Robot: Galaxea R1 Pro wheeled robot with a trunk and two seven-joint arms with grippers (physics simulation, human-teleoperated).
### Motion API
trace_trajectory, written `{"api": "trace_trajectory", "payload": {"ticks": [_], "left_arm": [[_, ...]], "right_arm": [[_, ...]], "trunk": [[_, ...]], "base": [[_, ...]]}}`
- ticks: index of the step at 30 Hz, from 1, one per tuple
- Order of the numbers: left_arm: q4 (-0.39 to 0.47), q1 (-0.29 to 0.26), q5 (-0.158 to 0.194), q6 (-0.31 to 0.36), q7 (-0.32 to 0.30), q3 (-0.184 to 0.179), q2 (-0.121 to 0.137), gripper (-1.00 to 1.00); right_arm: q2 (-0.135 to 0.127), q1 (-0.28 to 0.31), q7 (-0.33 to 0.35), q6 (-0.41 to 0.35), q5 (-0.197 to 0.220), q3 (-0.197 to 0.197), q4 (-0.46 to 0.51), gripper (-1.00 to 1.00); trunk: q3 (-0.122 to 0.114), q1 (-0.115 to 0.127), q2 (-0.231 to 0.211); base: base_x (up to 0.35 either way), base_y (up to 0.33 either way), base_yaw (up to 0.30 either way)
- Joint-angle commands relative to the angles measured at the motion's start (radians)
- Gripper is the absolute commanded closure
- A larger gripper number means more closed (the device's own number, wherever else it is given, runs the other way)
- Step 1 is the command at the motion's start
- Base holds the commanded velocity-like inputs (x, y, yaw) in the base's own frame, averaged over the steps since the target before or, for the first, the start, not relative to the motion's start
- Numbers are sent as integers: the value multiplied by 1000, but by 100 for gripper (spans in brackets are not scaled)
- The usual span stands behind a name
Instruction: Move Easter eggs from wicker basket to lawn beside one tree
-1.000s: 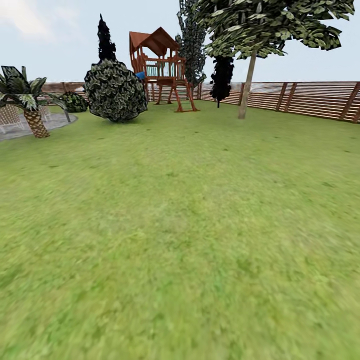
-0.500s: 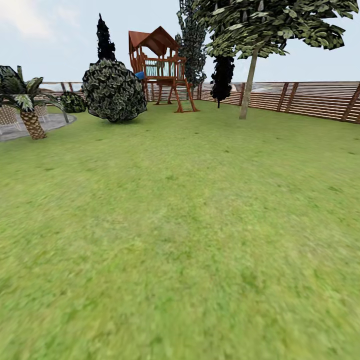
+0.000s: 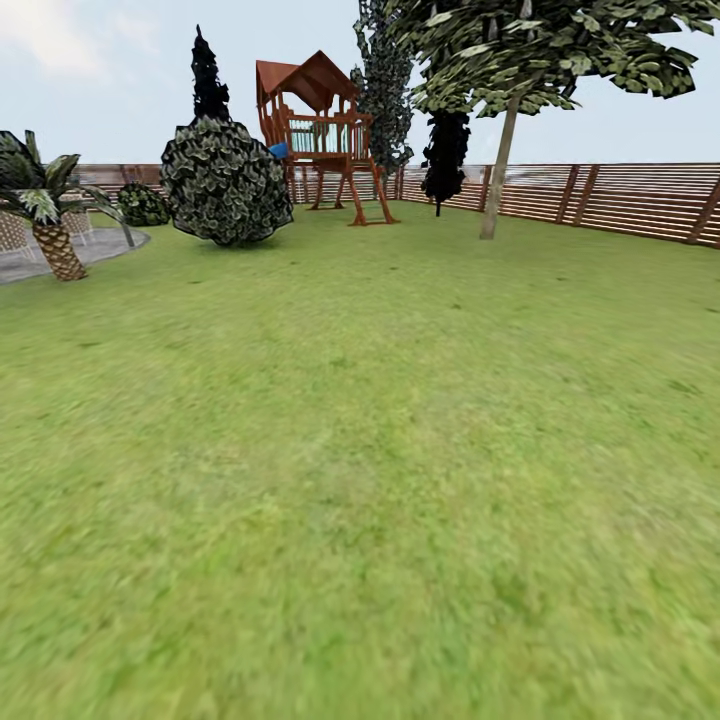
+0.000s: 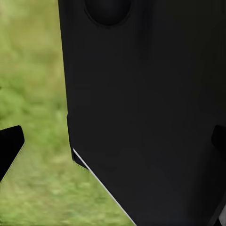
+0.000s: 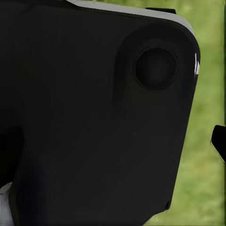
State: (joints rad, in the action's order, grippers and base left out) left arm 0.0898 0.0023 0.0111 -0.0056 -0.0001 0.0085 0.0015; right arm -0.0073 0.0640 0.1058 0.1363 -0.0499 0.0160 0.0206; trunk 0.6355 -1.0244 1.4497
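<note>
1. Left gripper (image 4: 113,146): in the left wrist view one dark fingertip shows at each side edge, far apart, so the jaws look spread; a big black robot body panel (image 4: 146,113) sits between them and blocks most of the gap, so nothing can be seen held.
2. Right gripper: one dark fingertip (image 5: 219,141) pokes in at the edge of the right wrist view, the other shows faintly at the left edge against a black rounded housing (image 5: 94,117) with a round recess; the jaws look spread.
3. Lawn (image 3: 360,450): blurry green grass over the whole near and middle ground of the head view; grass also shows behind the black parts in both wrist views.
4. Tree (image 3: 497,170): pale thin-looking trunk at the far right-centre of the lawn, dark blocky canopy above, standing just in front of the fence.
5. Garden edge: brown horizontal-slat fence (image 3: 620,200) runs along the back and right.
6. Wooden play tower (image 3: 320,135) with red-brown roof and ladder, far centre, by the fence.
7. Round ball bush (image 3: 227,180) just beside the tower, a thin dark tree (image 3: 445,150) between tower and pale trunk.
8. Small palm (image 3: 45,215) at far left, next to a grey paved patch (image 3: 95,245).
</note>
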Motion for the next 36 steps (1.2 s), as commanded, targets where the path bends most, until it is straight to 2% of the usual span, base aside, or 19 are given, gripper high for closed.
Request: {"api": "trace_trajectory", "payload": {"ticks": [1, 14, 36], "left_arm": [[1, 0, 1, -1, 0, 1, 0, -100], [2, 0, 1, -1, 0, 1, 0, -100], [4, 0, 1, -1, -1, 1, 0, -100]], "right_arm": [[0, 0, 2, 3, -5, 1, -1, -100], [9, 0, 8, 1, -4, -3, -7, -100], [0, 0, 3, 3, -4, -4, -1, -100]], "trunk": [[1, -1, 0], [1, -1, 0], [1, -1, 0]], "base": [[318, 0, 0], [318, 0, 0], [320, 0, 0]]}}
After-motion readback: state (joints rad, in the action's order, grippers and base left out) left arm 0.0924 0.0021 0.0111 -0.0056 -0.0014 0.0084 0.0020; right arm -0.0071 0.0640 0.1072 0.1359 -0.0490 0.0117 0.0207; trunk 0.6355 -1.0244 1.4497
